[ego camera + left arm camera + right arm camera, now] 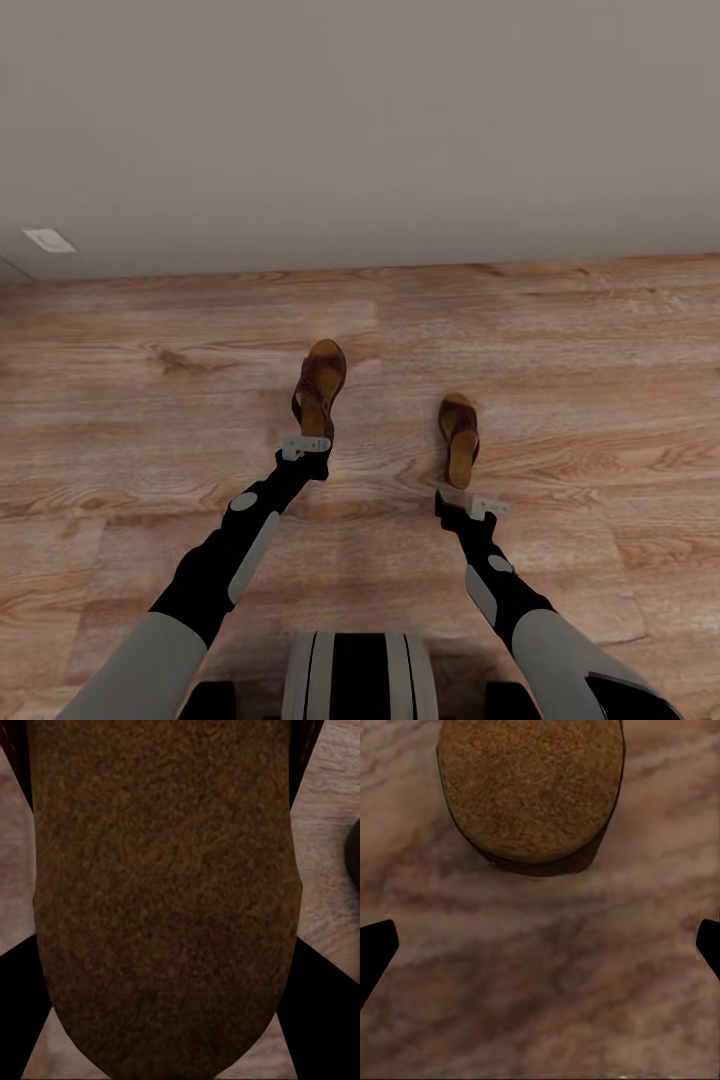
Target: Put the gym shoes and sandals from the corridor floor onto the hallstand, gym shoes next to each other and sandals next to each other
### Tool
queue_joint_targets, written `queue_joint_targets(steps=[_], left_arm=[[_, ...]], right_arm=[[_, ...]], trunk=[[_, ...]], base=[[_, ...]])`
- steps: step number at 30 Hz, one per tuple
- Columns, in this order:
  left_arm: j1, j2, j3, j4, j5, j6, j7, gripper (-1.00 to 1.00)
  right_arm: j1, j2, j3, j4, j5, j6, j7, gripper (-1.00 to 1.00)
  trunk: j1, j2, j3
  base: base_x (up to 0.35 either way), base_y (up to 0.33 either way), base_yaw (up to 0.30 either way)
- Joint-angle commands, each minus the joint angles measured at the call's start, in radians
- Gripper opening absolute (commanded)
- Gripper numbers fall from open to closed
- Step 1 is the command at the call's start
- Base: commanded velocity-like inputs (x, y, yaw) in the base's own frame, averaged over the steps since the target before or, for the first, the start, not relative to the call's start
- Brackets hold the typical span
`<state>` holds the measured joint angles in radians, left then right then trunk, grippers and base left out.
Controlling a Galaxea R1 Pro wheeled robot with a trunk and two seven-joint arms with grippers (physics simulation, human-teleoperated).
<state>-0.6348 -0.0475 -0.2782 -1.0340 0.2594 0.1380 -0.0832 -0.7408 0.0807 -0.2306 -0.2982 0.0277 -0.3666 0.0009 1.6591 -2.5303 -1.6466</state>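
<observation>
Two brown sandals are apart, the right one on the corridor floor [150, 420] and the left one held up off it, toes toward the wall. My left gripper [306, 447] is at the heel of the left sandal [322, 380] and shut on it. That sandal's tan insole [165, 892] lies between the black fingers [19, 1012] in the left wrist view. The right sandal [460, 432] rests flat. My right gripper [470, 506] stands open just short of its heel [531, 791], with bare planks between the fingertips [375, 945]. The gym shoes and the hallstand are out of view.
A plain grey wall [360, 130] runs across the back, close behind the sandals. A small white plate [48, 240] sits low on it at the far left. My own base [358, 675] is at the near edge. Open floor lies to both sides.
</observation>
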Motion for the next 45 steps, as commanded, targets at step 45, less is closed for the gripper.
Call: queue_joint_targets(steps=[45], left_arm=[[0.000, 0.000, 0.002, -0.003, 0.011, 0.006, -0.003, -1.00]], right_arm=[[0.000, 0.001, -0.004, 0.001, 0.003, -0.003, 0.000, 1.00]], trunk=[[0.002, -0.001, -0.024]], base=[[0.055, 0.001, 0.000]])
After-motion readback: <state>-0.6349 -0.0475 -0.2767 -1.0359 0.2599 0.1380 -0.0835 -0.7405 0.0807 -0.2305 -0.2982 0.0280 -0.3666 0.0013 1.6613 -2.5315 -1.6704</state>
